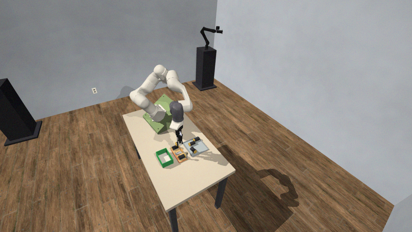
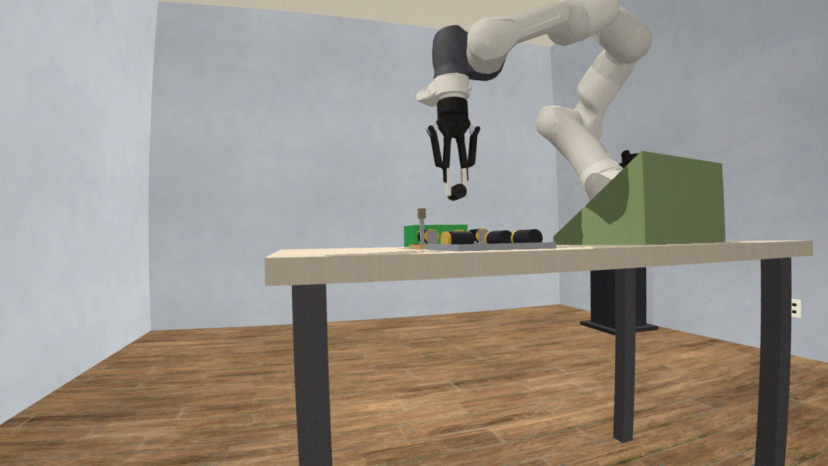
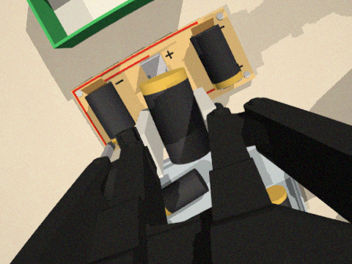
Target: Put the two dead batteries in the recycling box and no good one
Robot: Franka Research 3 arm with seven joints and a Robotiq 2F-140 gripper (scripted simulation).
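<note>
Nearly closed, the claw pinches one battery across its sides above the counter, probably to keep its ends free for the holder, inward of the long edge beside the green box.

Six batteries: three on one tray, two in one orange battery holder, one between the fingers. One green box, one table, two black pedestals.
</note>
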